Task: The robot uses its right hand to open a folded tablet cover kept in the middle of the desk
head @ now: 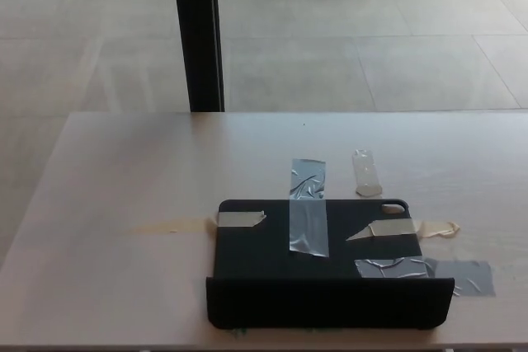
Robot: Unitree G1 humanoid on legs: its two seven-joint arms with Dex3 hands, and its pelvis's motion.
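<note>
I see the black tablet cover (318, 265) taped down by the near edge of the surface (124, 187), long side running left to right. I can't see either hand yet.

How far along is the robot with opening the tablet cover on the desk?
Nothing looks done yet. The black folded tablet cover lies taped to the pale wooden desk with grey tape strips, and neither robot hand is in view. The reach and the opening are both left.
</note>
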